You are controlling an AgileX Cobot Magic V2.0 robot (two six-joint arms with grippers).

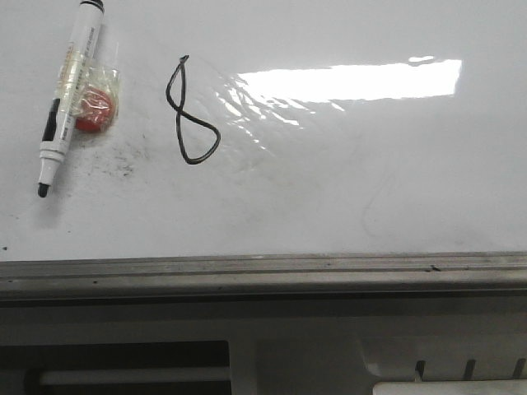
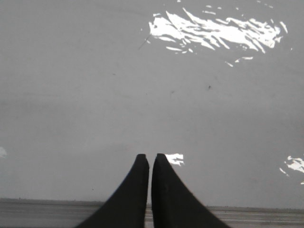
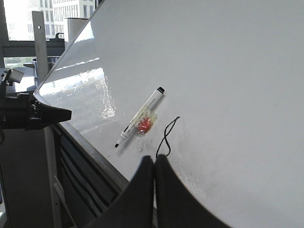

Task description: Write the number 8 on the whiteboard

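Note:
A thin black number 8 (image 1: pixel 190 113) stands on the glossy whiteboard (image 1: pixel 346 181), left of the middle. It also shows in the right wrist view (image 3: pixel 167 134), partly hidden behind the fingertips. A white marker with black cap and bare tip (image 1: pixel 70 86) lies on the board left of the 8, beside a red lump in clear wrap (image 1: pixel 94 105); the marker shows in the right wrist view (image 3: pixel 140 116) too. My left gripper (image 2: pixel 150 156) is shut and empty over bare board. My right gripper (image 3: pixel 155 156) is shut and empty, back from the board near its rail. Neither gripper shows in the front view.
The board's grey metal edge rail (image 1: pixel 263 270) runs along its near side. Below it is a grey panel with dark slots (image 1: pixel 461 366). Strong window glare (image 1: pixel 354 81) lies right of the 8. My left gripper shows by the board's corner in the right wrist view.

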